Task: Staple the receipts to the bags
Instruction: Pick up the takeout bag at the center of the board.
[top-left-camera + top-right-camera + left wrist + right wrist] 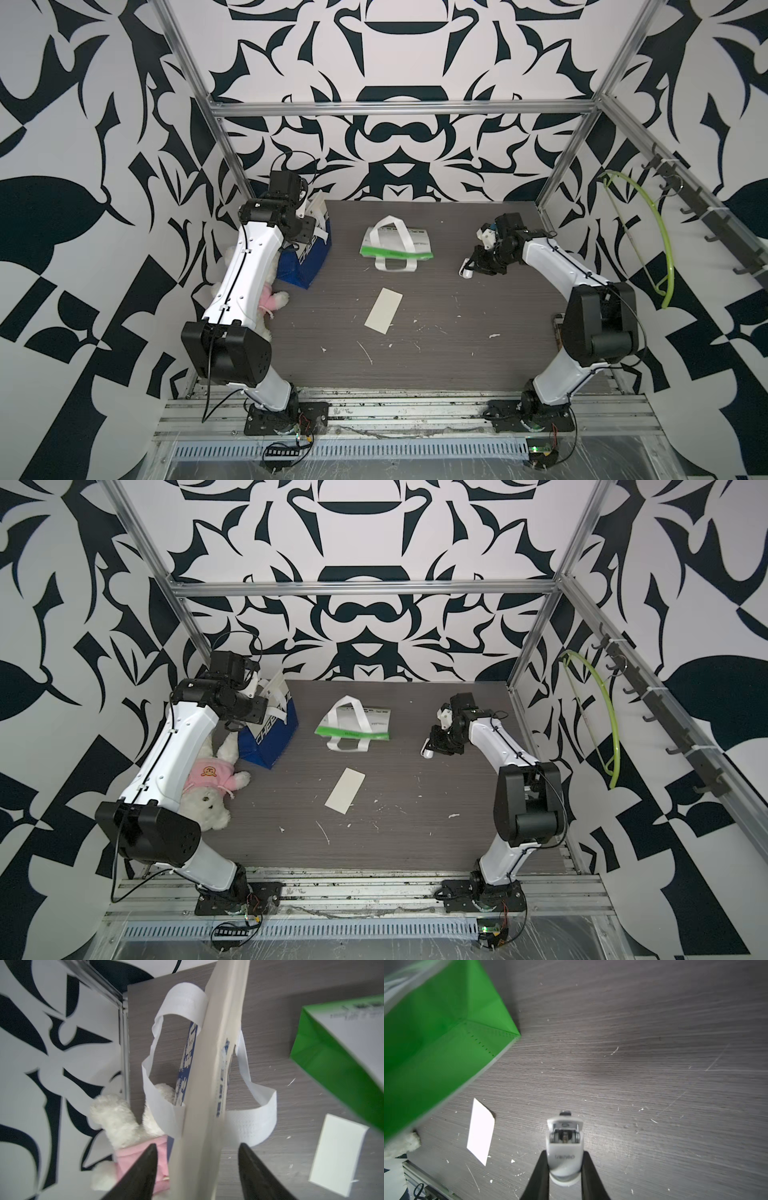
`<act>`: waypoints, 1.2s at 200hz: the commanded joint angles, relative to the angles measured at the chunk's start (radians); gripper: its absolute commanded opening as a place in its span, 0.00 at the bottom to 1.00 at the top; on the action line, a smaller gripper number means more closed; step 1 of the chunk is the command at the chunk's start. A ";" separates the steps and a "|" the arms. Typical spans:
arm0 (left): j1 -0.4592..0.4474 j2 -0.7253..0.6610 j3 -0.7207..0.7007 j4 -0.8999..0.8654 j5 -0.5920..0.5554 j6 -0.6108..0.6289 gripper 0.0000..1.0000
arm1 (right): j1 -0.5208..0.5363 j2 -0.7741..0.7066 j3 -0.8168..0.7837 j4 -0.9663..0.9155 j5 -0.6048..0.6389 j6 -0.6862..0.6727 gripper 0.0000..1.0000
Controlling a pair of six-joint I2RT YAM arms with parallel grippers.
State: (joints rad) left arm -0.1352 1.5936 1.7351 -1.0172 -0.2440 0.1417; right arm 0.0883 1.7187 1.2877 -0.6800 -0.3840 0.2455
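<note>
The navy and white bag (309, 262) (270, 737) stands at the table's back left. My left gripper (197, 1145) is open over its mouth. The fingers stand on either side of a cream paper band (209, 1084), apart from it; whether that band is a receipt or the bag's rim I cannot tell. White handles (253, 1113) loop out on both sides. The green and white bag (397, 245) (353, 725) stands at the back middle. One receipt (384, 309) (345, 789) (480, 1132) lies flat mid-table. My right gripper (564, 1153) is shut on a white stapler (564, 1142) (467, 270), low over the table's right.
A white teddy bear (208, 787) in a pink shirt lies at the left edge under my left arm, beside the navy bag. Small white scraps (365, 351) dot the dark table. A green tube (660, 232) hangs on the right wall by a hook rail.
</note>
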 commanded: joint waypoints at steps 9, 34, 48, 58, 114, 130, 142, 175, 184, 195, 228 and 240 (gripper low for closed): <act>0.011 0.010 0.012 -0.016 0.024 0.010 0.34 | -0.018 0.041 0.076 -0.029 0.033 -0.041 0.07; 0.014 0.018 0.015 -0.020 0.039 0.016 0.22 | -0.037 0.075 0.121 -0.038 0.047 -0.048 0.06; 0.014 0.025 0.018 -0.024 0.041 0.019 0.19 | -0.052 0.092 0.144 -0.041 0.053 -0.053 0.06; 0.014 0.029 0.021 -0.030 0.041 0.022 0.15 | -0.064 0.104 0.158 -0.048 0.056 -0.059 0.06; 0.016 0.026 0.042 -0.014 0.059 0.023 0.00 | -0.099 0.232 0.266 -0.134 0.077 -0.110 0.05; 0.016 0.026 0.050 -0.008 0.067 0.023 0.00 | -0.100 0.264 0.284 -0.145 0.081 -0.116 0.06; 0.016 0.028 0.056 -0.003 0.076 0.022 0.00 | -0.099 0.288 0.302 -0.160 0.088 -0.125 0.06; 0.016 0.011 0.063 0.018 0.157 0.051 0.00 | -0.100 0.331 0.343 -0.192 0.115 -0.143 0.17; 0.016 0.004 0.063 0.021 0.182 0.071 0.00 | -0.100 0.343 0.356 -0.202 0.122 -0.148 0.25; 0.016 -0.003 0.057 0.025 0.205 0.090 0.00 | -0.101 0.356 0.368 -0.208 0.126 -0.151 0.33; 0.016 -0.017 0.030 0.025 0.218 0.121 0.00 | -0.101 0.315 0.391 -0.189 0.142 -0.133 0.50; 0.016 -0.020 0.024 0.026 0.199 0.116 0.00 | -0.101 0.261 0.384 -0.185 0.140 -0.119 0.52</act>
State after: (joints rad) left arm -0.1242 1.6093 1.7733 -1.0073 -0.0620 0.2340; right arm -0.0135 2.0880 1.6375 -0.8497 -0.2634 0.1116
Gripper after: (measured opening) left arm 0.059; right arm 0.506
